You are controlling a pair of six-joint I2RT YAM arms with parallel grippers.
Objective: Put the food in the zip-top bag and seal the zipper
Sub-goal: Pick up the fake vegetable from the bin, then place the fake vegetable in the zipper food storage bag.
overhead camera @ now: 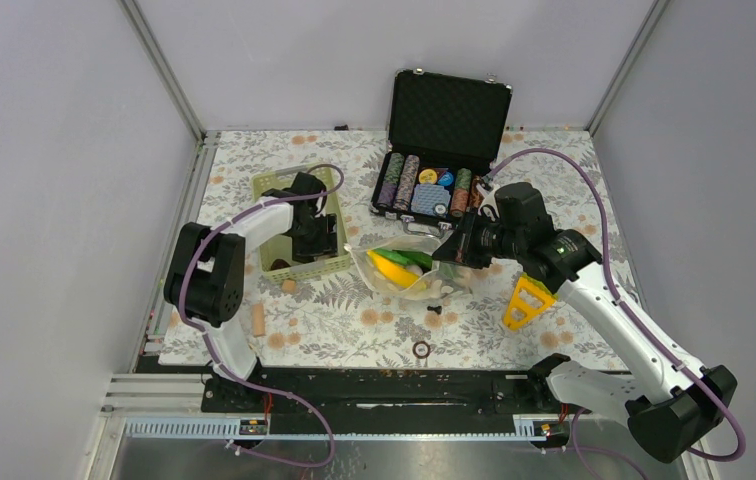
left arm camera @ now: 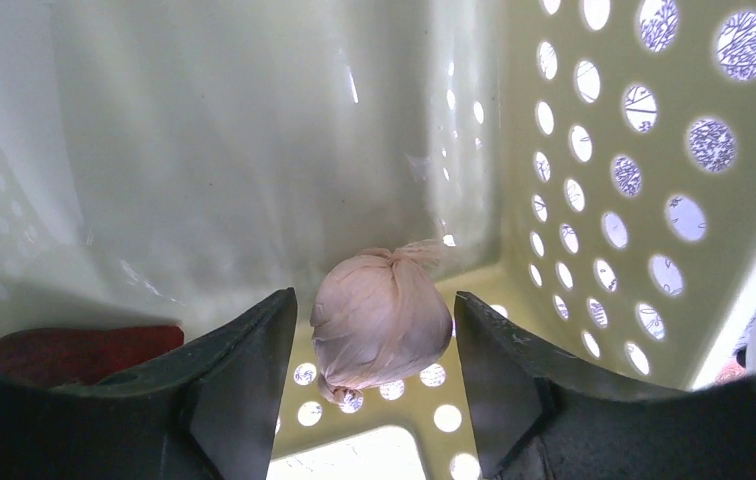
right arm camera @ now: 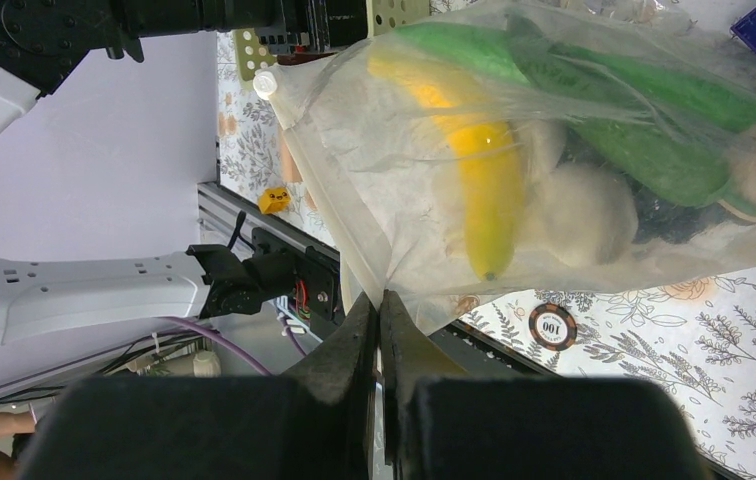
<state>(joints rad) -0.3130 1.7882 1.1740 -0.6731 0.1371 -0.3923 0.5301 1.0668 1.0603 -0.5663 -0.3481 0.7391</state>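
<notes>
Top external: zip-top bag (overhead camera: 409, 270) on counter (overhead camera: 354, 335), just beside lime-green basket (overhead camera: 304, 268). Left end effector (overhead camera: 316, 238) down inside basket; right end effector (overhead camera: 451, 252) at bag edge.

Left wrist: jaws apart, flanking garlic bulb (left arm camera: 382, 318) on basket floor.

Right wrist: jaws pinched together on bag edge. Banana (right arm camera: 474, 170), cucumber (right arm camera: 644, 115) inside bag.
</notes>
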